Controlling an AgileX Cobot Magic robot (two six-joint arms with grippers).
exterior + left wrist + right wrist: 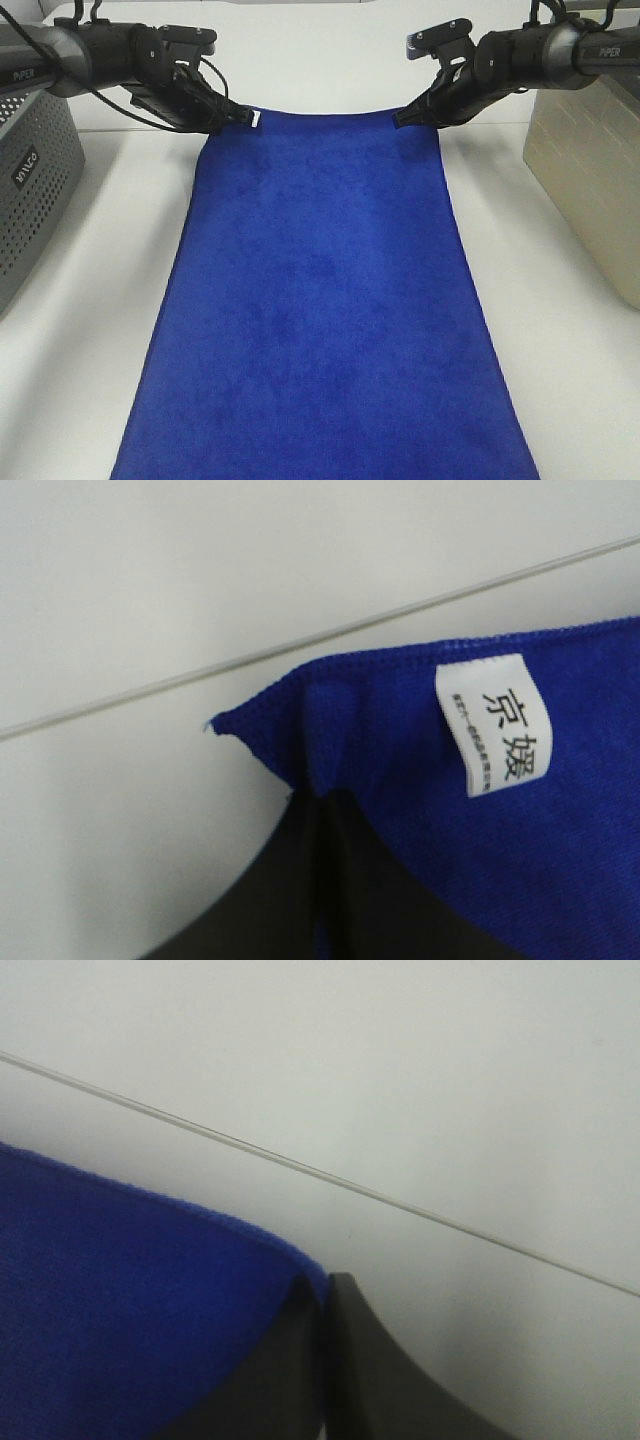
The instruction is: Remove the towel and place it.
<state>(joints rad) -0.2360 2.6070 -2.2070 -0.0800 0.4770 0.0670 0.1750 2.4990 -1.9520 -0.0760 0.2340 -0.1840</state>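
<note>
The royal-blue towel (320, 300) lies spread flat and long on the white table, running from the far middle to the near edge. Its white tag (257, 119) is at the far left corner. My left gripper (232, 117) is shut on that far left corner; the left wrist view shows the black fingers (290, 900) pinching the towel (560, 810) beside the tag (495, 725). My right gripper (408, 118) is shut on the far right corner; the right wrist view shows the fingers (360, 1380) closed on the blue edge (120, 1310).
A grey perforated basket (30, 190) stands at the left edge of the table. A beige basket (595, 170) stands at the right edge. A seam line (300, 645) runs across the table behind the towel.
</note>
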